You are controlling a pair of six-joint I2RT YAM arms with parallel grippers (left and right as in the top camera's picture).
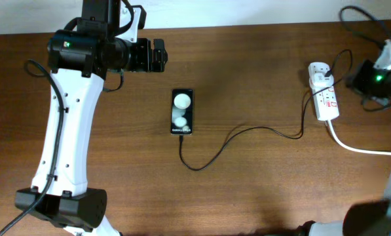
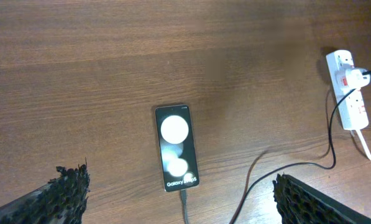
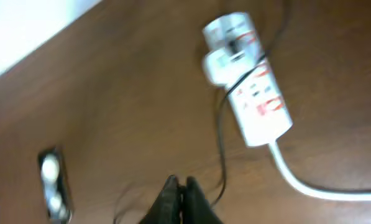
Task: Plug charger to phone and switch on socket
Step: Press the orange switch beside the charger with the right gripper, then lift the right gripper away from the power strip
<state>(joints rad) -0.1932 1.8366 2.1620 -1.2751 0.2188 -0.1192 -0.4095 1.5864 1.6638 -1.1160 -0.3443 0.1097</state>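
Observation:
The black phone [image 1: 182, 112] lies flat mid-table with two white round spots and "Galaxy" lettering; it also shows in the left wrist view [image 2: 176, 147] and the right wrist view [image 3: 53, 185]. The thin black charger cable [image 1: 247, 131] runs from the phone's near end, where its connector tip [image 2: 183, 196] sits against the phone, to the white socket strip [image 1: 324, 92]. The strip shows in the left wrist view [image 2: 348, 91] and the right wrist view [image 3: 250, 84]. My left gripper [image 2: 179, 199] is open, raised above the phone. My right gripper [image 3: 179, 186] is shut and empty, raised beside the strip.
The strip's thick white cord [image 1: 359, 145] trails off to the right edge. Black robot cables [image 1: 365, 19] hang at the back right. The table's far edge [image 1: 247, 25] meets a white wall.

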